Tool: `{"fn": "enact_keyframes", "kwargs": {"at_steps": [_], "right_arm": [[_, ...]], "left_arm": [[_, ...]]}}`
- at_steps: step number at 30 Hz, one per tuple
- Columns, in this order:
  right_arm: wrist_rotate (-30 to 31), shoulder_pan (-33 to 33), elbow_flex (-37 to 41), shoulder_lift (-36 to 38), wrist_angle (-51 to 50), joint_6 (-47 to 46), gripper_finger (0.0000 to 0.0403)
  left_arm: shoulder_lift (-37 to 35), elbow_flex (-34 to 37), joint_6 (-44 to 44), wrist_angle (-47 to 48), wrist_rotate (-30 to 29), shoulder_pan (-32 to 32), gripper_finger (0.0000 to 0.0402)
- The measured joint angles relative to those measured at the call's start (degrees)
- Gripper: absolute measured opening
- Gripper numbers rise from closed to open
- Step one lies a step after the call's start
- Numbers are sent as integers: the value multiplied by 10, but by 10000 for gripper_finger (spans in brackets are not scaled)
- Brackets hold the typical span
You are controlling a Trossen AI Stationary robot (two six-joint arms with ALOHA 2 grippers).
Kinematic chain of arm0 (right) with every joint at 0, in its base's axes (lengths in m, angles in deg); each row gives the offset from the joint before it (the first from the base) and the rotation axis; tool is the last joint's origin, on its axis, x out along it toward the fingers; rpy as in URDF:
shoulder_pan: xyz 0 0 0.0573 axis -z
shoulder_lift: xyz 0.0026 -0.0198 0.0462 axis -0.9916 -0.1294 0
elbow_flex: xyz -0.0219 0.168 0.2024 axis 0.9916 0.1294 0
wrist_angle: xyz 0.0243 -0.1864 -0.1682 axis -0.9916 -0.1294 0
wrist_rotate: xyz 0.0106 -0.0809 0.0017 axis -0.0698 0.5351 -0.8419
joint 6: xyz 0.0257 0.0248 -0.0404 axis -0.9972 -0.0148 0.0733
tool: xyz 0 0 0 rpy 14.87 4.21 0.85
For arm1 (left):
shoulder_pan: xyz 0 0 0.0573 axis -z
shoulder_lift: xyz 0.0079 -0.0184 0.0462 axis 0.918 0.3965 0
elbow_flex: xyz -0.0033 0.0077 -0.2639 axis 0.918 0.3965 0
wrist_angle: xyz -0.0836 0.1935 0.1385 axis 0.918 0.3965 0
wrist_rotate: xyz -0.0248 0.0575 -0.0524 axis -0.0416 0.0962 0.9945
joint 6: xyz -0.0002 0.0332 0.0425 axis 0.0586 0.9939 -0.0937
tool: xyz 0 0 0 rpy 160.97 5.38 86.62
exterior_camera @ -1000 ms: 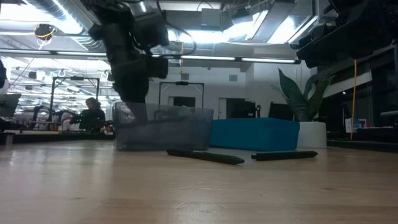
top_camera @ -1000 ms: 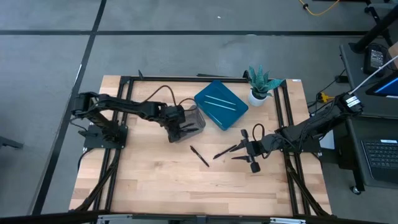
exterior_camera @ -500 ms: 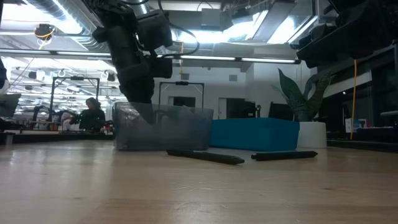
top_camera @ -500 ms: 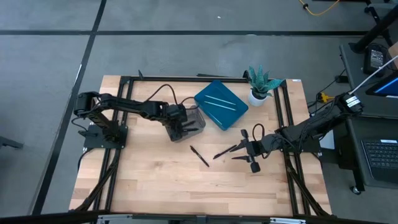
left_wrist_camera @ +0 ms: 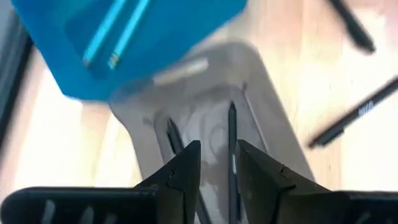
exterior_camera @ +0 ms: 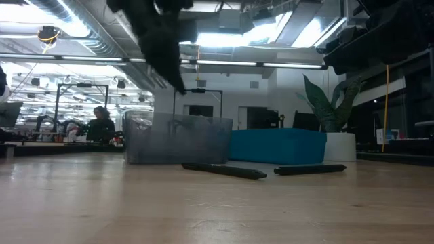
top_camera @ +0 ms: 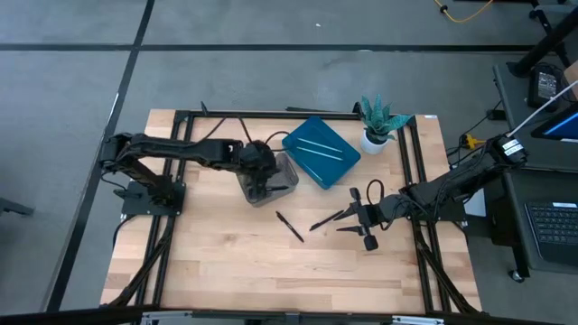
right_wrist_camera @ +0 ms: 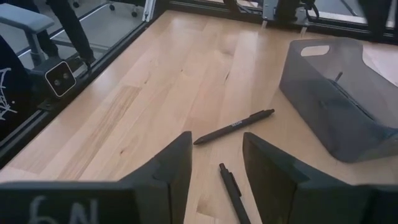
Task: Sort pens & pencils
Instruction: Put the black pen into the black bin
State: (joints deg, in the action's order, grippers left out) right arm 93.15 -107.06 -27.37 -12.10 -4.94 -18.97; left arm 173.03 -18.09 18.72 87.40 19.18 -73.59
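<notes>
Left gripper (left_wrist_camera: 217,168): above grey bin (top_camera: 271,176), fingers slightly parted, empty; black sticks (left_wrist_camera: 231,140) inside bin, lower ends hidden. Right gripper (right_wrist_camera: 214,165): open, empty, beside two black sticks (top_camera: 290,227) on table (top_camera: 226,262). Blue tray (top_camera: 321,152): two light-blue sticks (top_camera: 318,147).

I saw black pens (top_camera: 290,227) on the pale wood bench (top_camera: 226,262), light-blue sticks (top_camera: 319,148) on a teal tray (top_camera: 341,165), a smoky-grey bin (right_wrist_camera: 336,106).
</notes>
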Motion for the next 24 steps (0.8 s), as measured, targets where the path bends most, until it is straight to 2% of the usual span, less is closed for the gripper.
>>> {"fn": "enact_keyframes", "kwargs": {"at_steps": [13,19,24], "right_arm": [[-1,0,0,0,-3,-16,145],[-4,0,0,0,-1,-15,145],[-5,0,0,0,2,-16,145]], "left_arm": [[-11,-18,28,-5,-6,71,94],[15,-18,51,-18,-6,132,94],[43,-18,82,-67,-3,174,94]]}}
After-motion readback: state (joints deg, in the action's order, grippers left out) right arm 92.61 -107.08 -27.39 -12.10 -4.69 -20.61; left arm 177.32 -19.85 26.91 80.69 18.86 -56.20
